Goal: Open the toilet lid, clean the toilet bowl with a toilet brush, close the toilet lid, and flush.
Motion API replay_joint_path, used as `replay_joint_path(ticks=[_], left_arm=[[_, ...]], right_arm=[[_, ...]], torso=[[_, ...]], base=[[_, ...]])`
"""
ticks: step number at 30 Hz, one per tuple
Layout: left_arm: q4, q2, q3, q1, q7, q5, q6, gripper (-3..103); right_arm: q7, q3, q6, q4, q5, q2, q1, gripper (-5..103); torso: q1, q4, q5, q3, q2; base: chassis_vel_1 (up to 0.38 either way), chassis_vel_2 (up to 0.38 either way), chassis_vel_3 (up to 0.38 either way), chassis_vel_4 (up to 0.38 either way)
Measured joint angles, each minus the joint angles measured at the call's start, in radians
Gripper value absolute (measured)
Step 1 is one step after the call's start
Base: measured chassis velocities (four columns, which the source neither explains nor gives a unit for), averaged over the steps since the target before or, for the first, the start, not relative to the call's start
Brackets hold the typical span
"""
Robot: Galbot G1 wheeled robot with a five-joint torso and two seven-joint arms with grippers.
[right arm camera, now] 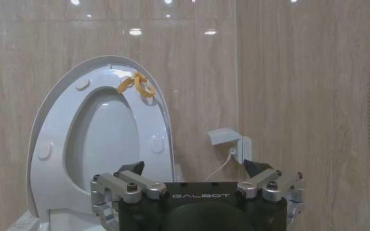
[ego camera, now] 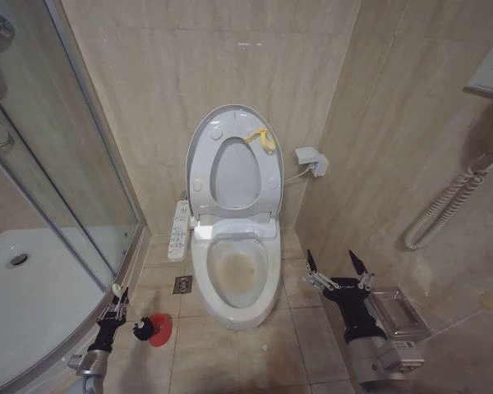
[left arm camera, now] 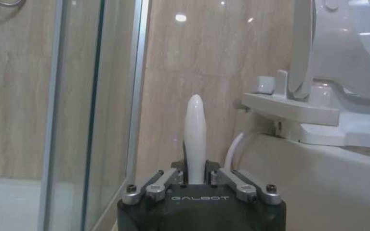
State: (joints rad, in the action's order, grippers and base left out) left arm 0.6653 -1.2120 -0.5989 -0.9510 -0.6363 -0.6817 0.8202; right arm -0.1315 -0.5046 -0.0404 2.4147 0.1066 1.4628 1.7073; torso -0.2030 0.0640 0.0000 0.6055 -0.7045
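While the lid (ego camera: 230,164) is already propped up against the wall, the brush (left arm camera: 195,139) is gripped by the left hand (ego camera: 115,307) beside the bowl (ego camera: 234,275); the right hand (ego camera: 338,264) is spread wide, empty. Closing and flushing are left.

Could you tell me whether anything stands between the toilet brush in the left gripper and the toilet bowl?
Nothing visible does. The toilet lid and seat stand raised against the wall, so the toilet bowl is open. The left gripper, shut on the toilet brush, is beside it over bare floor.
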Motion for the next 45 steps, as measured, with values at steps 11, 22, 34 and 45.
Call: replay_joint_path(ticks=[11, 22, 34, 45], left_arm=[[0.000, 0.009, 0.034, 0.021, 0.019, -0.031, -0.002, 19], [-0.061, 0.007, 0.064, 0.057, 0.004, -0.027, -0.002, 19], [-0.040, 0.020, 0.082, 0.082, 0.013, -0.037, -0.003, 19], [-0.132, -0.001, 0.087, 0.071, -0.001, -0.007, -0.003, 19]], right_arm=[[0.000, 0.000, 0.000, 0.000, 0.000, 0.000, 0.000, 100], [0.000, 0.000, 0.000, 0.000, 0.000, 0.000, 0.000, 100], [0.000, 0.000, 0.000, 0.000, 0.000, 0.000, 0.000, 100], [0.000, 0.000, 0.000, 0.000, 0.000, 0.000, 0.000, 100]], torso=[[0.000, 0.0000, -0.0001, 0.000, 0.000], [0.000, 0.0001, 0.0000, 0.000, 0.000], [0.000, 0.0002, 0.0000, 0.000, 0.000], [0.000, 0.0004, 0.0005, 0.000, 0.000]], base=[[0.000, 0.000, 0.000, 0.000], [0.000, 0.000, 0.000, 0.000], [0.000, 0.000, 0.000, 0.000], [0.000, 0.000, 0.000, 0.000]])
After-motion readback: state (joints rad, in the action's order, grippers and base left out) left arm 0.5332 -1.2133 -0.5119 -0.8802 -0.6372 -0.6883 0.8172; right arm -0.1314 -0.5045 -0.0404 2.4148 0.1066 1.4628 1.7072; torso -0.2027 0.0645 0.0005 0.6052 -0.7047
